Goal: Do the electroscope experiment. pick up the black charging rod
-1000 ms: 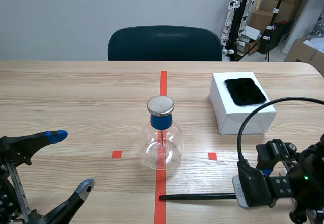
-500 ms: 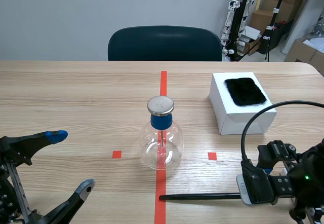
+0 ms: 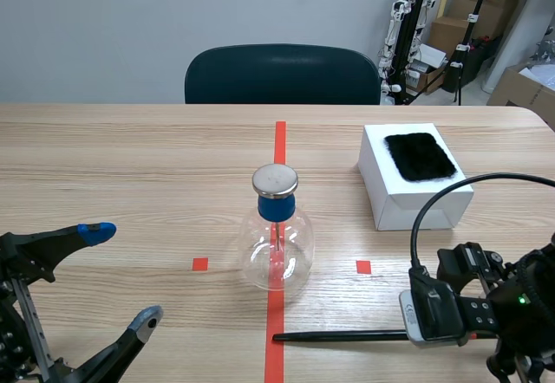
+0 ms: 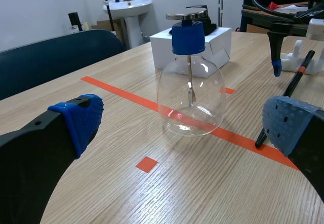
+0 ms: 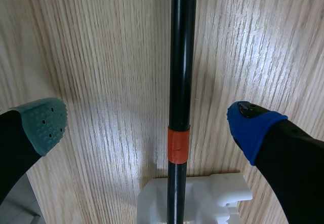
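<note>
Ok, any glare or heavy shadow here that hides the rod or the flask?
Right wrist view: a pale sheen lies on the table beside the black rod, but the rod shows plainly between the open fingers of the right gripper. Left wrist view: small highlights on the glass flask, nothing hidden. Scene view: even light, only soft shadows.

One rod [image 3: 342, 336], one electroscope [image 3: 277, 249], one white box [image 3: 414, 194].

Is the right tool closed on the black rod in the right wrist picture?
No, the pads of the right tool stand wide apart, one on each side of the black rod, and neither touches it.
</note>
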You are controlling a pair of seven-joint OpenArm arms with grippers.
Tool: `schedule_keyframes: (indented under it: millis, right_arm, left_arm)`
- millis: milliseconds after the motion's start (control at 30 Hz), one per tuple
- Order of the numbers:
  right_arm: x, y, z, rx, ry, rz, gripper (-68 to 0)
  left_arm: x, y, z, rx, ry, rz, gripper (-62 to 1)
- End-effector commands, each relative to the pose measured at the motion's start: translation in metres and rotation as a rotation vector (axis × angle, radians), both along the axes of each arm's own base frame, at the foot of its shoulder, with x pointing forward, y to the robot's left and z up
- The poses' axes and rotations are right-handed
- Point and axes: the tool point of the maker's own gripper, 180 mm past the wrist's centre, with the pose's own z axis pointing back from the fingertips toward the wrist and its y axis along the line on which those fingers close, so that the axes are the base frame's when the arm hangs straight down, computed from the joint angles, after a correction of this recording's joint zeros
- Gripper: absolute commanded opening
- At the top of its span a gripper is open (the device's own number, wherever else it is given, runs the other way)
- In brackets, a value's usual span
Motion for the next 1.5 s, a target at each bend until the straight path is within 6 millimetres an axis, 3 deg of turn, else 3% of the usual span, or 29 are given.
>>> schedule_keyframes:
  millis: [0, 100, 367, 533, 867, 1133, 1467]
  right_arm:
    - [0.014, -0.002, 0.009, -0.004, -0.037, 0.005, 0.4]
    - [0.014, -0.003, 0.008, -0.007, -0.037, 0.005, 0.4]
    - [0.016, -0.011, 0.006, -0.058, -0.046, 0.011, -18.2]
    - [0.017, -0.014, 0.006, -0.071, -0.054, 0.019, -21.8]
    - [0.018, -0.014, 0.007, -0.072, -0.058, 0.021, -35.8]
    - [0.018, -0.014, 0.007, -0.072, -0.059, 0.019, -43.3]
    - [0.019, -0.011, 0.016, -0.042, -0.064, 0.027, -43.4]
  left_arm:
    - [0.002, 0.001, 0.006, -0.015, -0.02, 0.003, 1.4]
    - [0.002, 0.001, 0.006, -0.015, -0.02, 0.003, 1.4]
    - [0.002, 0.001, 0.006, -0.015, -0.02, 0.003, 1.4]
    - [0.002, 0.001, 0.006, -0.015, -0.02, 0.003, 1.4]
    - [0.002, 0.001, 0.006, -0.015, -0.02, 0.003, 1.4]
    - [0.002, 0.001, 0.006, -0.015, -0.02, 0.003, 1.4]
    - [0.002, 0.001, 0.006, -0.015, -0.02, 0.003, 1.4]
